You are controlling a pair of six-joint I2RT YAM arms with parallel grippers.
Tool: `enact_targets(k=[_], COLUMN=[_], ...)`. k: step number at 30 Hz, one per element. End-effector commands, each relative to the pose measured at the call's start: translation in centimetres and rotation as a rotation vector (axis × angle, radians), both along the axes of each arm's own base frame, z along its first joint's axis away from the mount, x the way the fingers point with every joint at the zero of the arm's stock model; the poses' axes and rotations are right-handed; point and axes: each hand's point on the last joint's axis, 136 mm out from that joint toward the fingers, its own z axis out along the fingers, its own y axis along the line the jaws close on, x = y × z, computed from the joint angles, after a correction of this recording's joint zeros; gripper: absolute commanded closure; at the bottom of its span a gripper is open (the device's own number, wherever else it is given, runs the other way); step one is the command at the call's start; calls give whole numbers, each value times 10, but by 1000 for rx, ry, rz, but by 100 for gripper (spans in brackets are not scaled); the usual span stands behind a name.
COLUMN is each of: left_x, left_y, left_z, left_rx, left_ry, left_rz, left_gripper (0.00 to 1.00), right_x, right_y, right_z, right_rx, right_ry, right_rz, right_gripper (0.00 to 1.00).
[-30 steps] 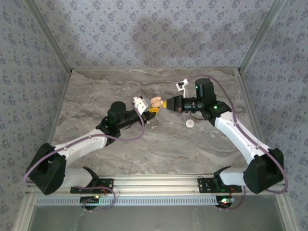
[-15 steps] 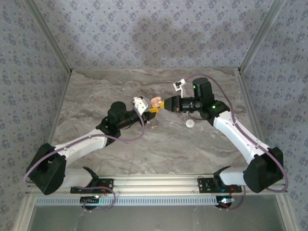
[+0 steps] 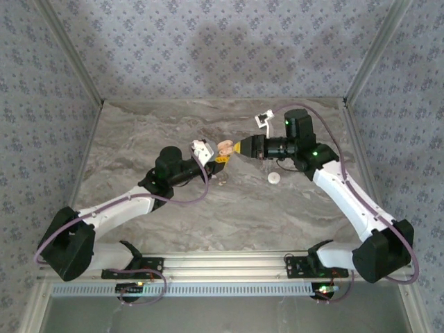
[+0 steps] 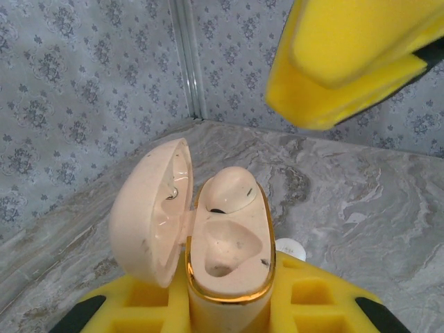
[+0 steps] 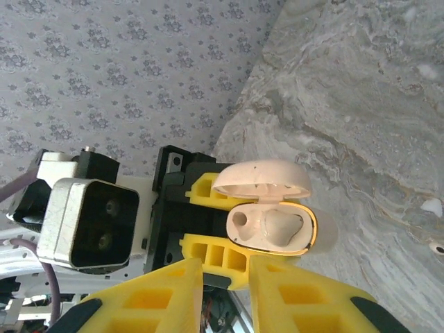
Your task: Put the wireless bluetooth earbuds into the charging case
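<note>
The peach charging case (image 4: 232,277) stands upright with my left gripper (image 4: 229,309) shut on it, its lid (image 4: 149,211) swung open to the left. One whitish earbud (image 4: 232,189) sits in the far socket; the near socket (image 4: 222,246) is hollow. In the top view the charging case (image 3: 225,147) hangs above mid-table between my left gripper (image 3: 220,155) and right gripper (image 3: 241,148). In the right wrist view my right gripper (image 5: 225,291) is open, nothing between its fingers, just short of the charging case (image 5: 272,227). The other earbud lies on the marble table.
A white round disc (image 3: 275,178) lies on the marble table (image 3: 139,139) under the right arm. The other earbud lies below the left gripper. Patterned walls close the back and sides.
The right arm has risen slightly, its gripper opening. The left arm and the case have held still.
</note>
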Motion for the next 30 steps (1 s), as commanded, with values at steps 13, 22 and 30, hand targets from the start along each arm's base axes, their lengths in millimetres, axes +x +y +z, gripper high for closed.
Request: enact_targets(k=[13,22,30], left_x=[16,23,24], left_y=[63,108,140], left_z=[-3,-20,-33], left_rx=[-53,-33,-23], left_ry=[84,160,198], left_rz=[186,343,439], left_gripper=[83,83,83], right_x=[33,33,26], right_y=[-26,-1,12], right_z=[-52,-79,-127], right_rx=[-328,-532,-652], right_ry=[60,-443,-833], right_rz=[-167,277,828], right_gripper=[64,62,59])
